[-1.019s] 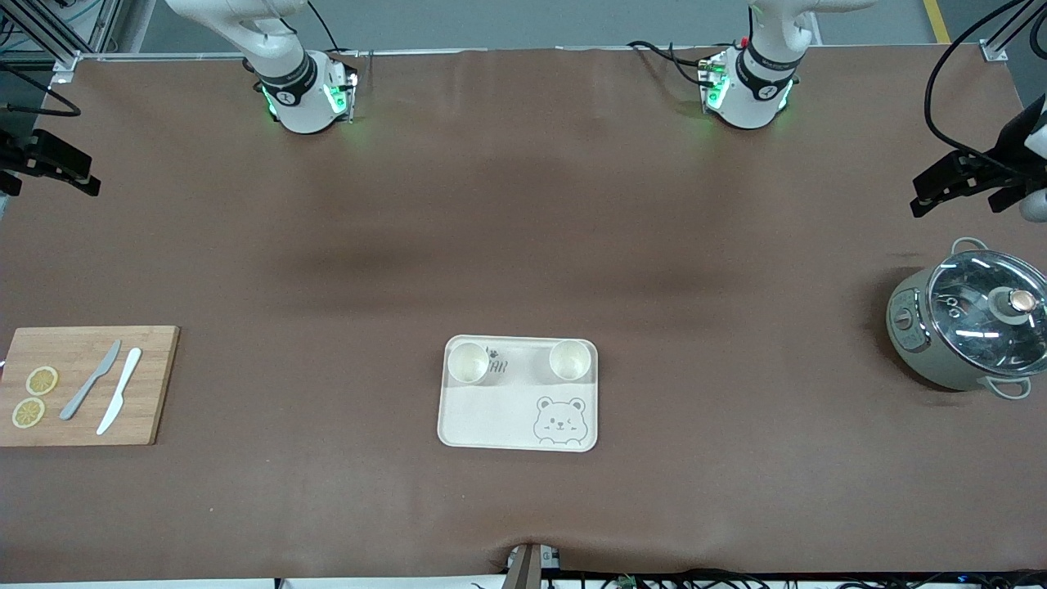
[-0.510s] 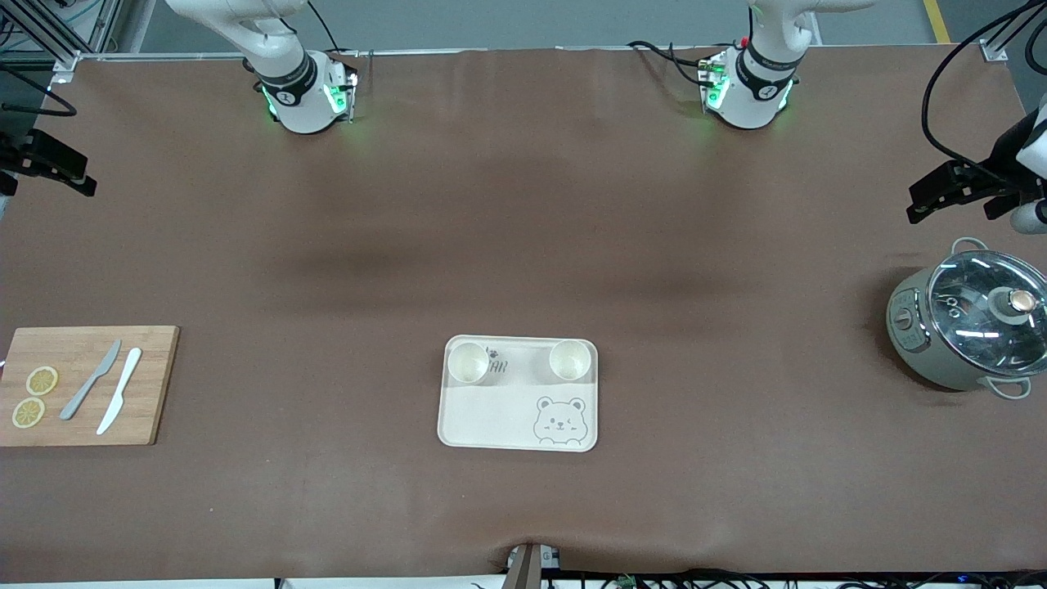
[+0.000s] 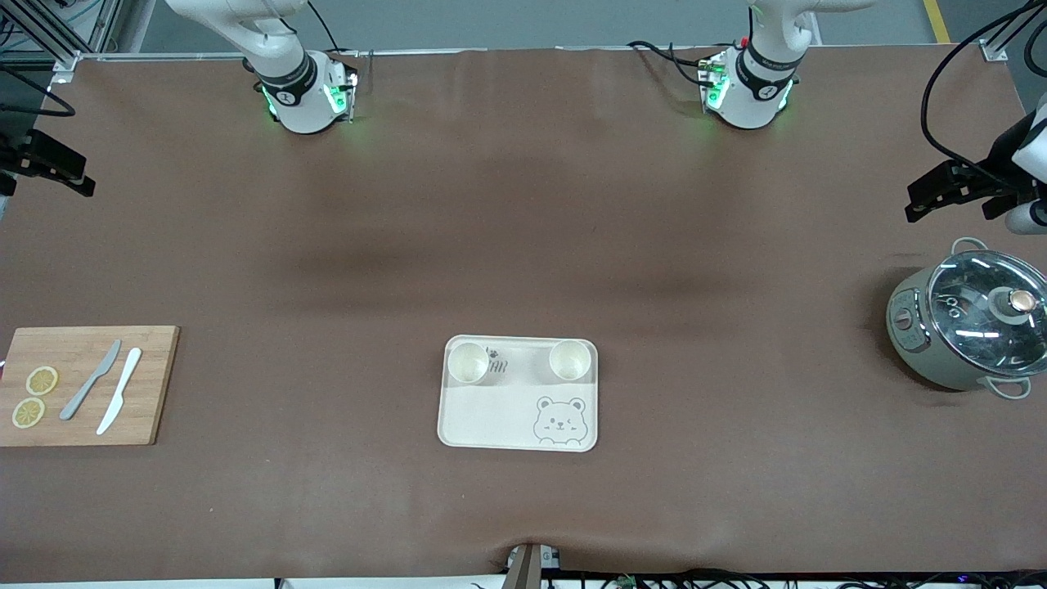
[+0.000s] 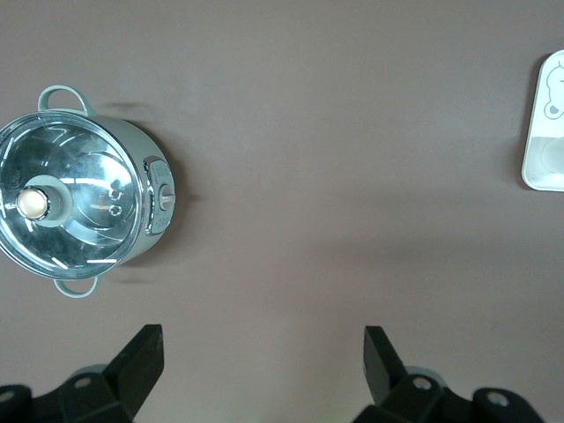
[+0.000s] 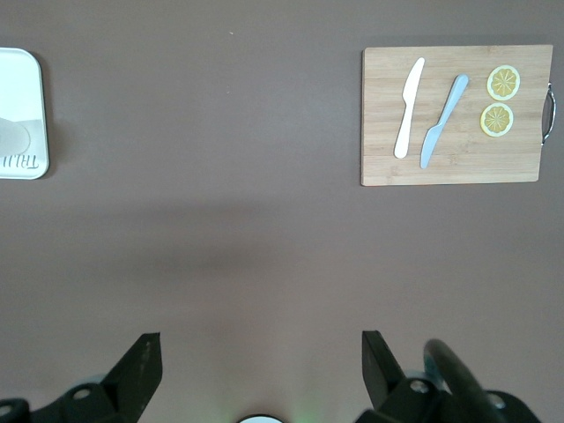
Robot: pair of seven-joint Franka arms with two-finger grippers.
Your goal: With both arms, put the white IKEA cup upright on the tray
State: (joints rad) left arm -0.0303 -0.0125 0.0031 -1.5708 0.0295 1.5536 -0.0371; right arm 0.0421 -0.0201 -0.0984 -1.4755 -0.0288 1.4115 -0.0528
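Note:
Two white cups stand upright on the cream bear tray [image 3: 491, 417], one [image 3: 469, 362] toward the right arm's end and one [image 3: 570, 359] toward the left arm's end. My left gripper [image 3: 914, 203] is open and empty, up over the left arm's end of the table beside the pot; its wrist view [image 4: 263, 352] shows bare table between the fingers and a corner of the tray [image 4: 548, 172]. My right gripper [image 3: 82, 182] is open and empty over the right arm's end of the table; its wrist view [image 5: 263, 352] shows a tray corner [image 5: 19, 88].
A grey-green pot with a glass lid [image 3: 969, 327] stands at the left arm's end and shows in the left wrist view [image 4: 79, 203]. A wooden cutting board [image 3: 147, 384] with two knives and two lemon slices lies at the right arm's end [image 5: 458, 159].
Both grippers have hardly moved near the table's ends. The tray and both cups have not moved.

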